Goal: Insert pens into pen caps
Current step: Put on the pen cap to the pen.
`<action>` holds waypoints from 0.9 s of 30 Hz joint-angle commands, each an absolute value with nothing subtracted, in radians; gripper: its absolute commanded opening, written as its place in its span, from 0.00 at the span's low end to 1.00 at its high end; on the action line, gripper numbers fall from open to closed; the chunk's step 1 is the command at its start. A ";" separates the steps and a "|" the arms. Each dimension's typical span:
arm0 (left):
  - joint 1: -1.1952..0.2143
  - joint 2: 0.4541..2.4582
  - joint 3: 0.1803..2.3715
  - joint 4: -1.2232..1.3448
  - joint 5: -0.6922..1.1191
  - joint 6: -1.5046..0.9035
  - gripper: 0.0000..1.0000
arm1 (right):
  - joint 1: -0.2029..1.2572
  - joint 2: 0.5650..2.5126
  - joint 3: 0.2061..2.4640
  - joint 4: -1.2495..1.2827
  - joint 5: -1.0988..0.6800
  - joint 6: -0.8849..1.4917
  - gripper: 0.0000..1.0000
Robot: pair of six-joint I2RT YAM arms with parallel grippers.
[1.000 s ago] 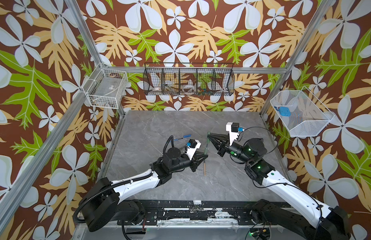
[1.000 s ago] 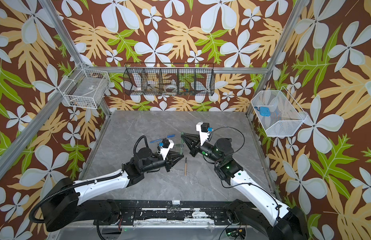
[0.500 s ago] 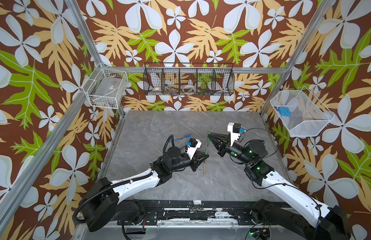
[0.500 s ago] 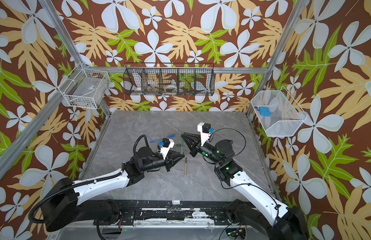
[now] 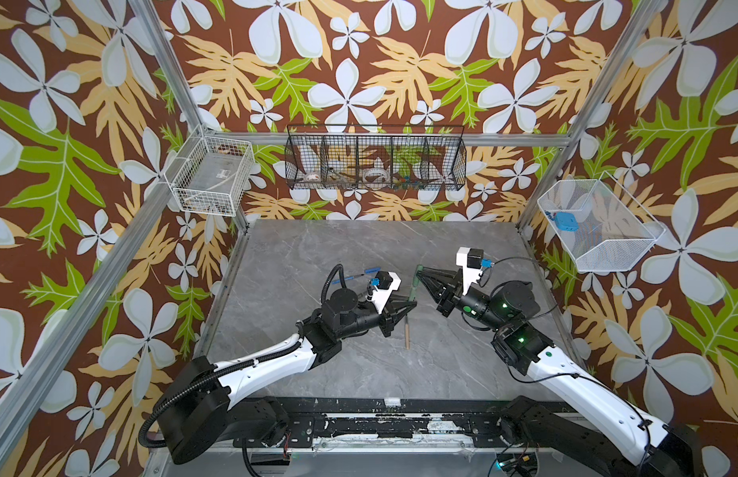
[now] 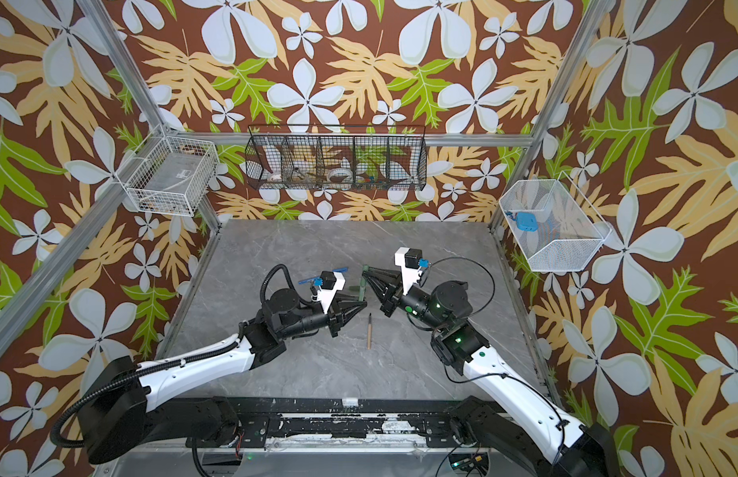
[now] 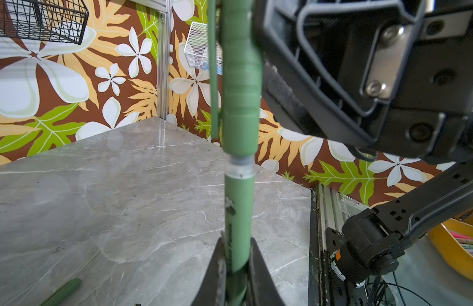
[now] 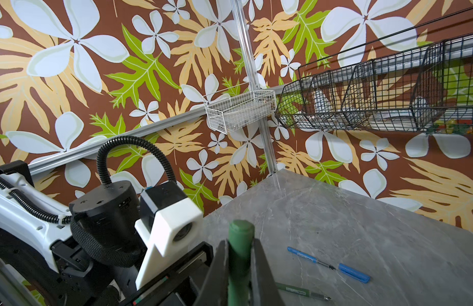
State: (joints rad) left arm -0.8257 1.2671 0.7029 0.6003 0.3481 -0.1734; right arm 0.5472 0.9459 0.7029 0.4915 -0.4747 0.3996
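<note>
Now: left gripper (image 7: pixel 236 245) clamps pen (image 7: pixel 238 209), right gripper (image 8: pixel 240 249) clamps cap (image 8: pixel 240 230); gap shows at the joint, so if I release early the cap may slip off.

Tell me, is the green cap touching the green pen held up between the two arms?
Touching. The left wrist view shows the green pen running straight into the mouth of the green cap, with a pale gap still showing at the joint.
</note>
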 commanded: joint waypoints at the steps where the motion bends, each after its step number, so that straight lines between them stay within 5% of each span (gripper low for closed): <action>1: -0.827 1.264 0.716 0.628 0.344 -0.153 0.00 | 0.545 0.935 0.697 0.459 -0.444 0.374 0.15; 13: -0.827 1.290 0.738 0.585 0.322 -0.125 0.00 | 0.545 0.897 0.817 0.185 -0.490 0.276 0.53; 27: -0.827 1.294 0.722 0.587 0.308 -0.124 0.00 | 0.543 1.103 1.194 -0.283 -0.481 0.174 0.60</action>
